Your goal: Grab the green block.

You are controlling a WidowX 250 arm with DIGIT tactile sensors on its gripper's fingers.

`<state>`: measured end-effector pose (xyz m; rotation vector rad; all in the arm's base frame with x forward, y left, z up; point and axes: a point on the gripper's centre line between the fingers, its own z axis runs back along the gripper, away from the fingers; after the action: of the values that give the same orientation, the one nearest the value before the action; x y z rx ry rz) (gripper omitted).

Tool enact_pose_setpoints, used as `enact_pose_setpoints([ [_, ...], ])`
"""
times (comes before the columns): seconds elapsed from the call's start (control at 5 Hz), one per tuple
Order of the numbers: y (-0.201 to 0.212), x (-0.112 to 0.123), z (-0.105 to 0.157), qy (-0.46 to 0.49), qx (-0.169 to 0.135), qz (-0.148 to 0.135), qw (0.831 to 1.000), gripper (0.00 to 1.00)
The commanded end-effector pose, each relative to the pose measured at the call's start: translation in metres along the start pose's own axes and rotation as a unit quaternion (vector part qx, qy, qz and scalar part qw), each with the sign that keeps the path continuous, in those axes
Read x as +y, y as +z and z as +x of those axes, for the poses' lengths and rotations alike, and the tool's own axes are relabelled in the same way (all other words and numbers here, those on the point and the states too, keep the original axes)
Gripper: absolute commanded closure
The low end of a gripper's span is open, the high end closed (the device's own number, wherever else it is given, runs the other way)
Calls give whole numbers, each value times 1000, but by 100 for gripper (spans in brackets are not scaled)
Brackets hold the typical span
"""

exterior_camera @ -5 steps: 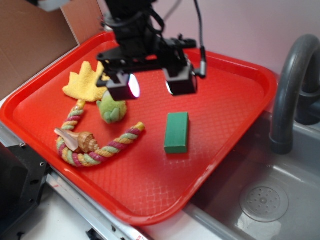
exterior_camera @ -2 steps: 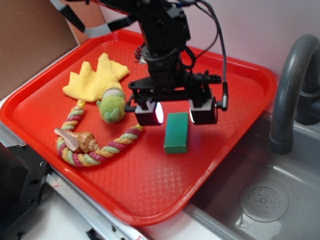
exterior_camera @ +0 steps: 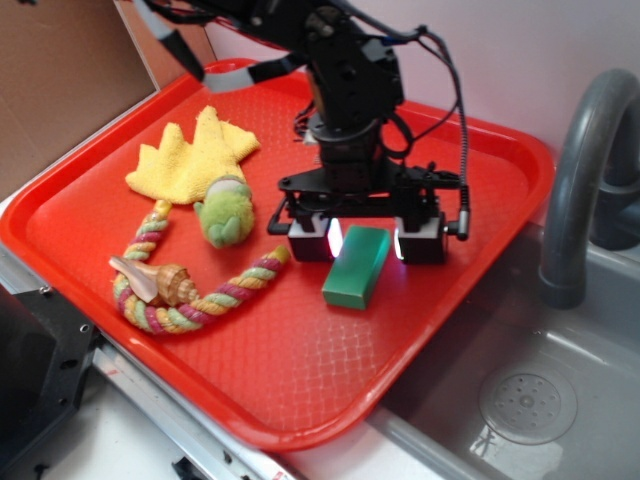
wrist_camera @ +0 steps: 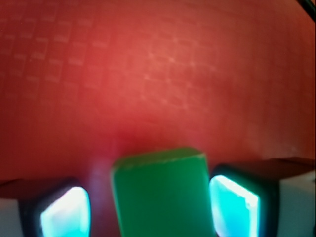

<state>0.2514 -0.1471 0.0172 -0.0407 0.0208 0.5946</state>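
Green block [exterior_camera: 356, 266] lies flat on the red tray [exterior_camera: 300, 370], right of centre, its far end sitting between the two fingers of the gripper [exterior_camera: 365, 240], which is lowered to tray level and spread wider than the block. Wrist view confirms the block [wrist_camera: 160, 192] is between the lit pads [wrist_camera: 232, 205], close to the right one and with a clear gap on the left; nothing is clamped. Plush toy [exterior_camera: 225, 212], yellow cloth [exterior_camera: 190, 160] and rope [exterior_camera: 190, 300] lie well apart to the block's left.
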Motion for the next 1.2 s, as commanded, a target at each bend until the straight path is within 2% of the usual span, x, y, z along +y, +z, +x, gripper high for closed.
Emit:
enact_pose_setpoints([
  [0.0, 7, 5, -1, 15, -36, 24, 999, 100],
  [0.2, 25, 13, 2, -2, -50, 16, 999, 100],
  [0.4, 75, 27, 19, -119, -8, -20, 993, 100],
  [0.6, 122, 45, 25, -188, 24, -45, 981, 100],
  [0.8, 171, 68, 20, -236, -5, -50, 970, 100],
  [1.0, 204, 92, 11, -224, -60, -58, 971, 100],
])
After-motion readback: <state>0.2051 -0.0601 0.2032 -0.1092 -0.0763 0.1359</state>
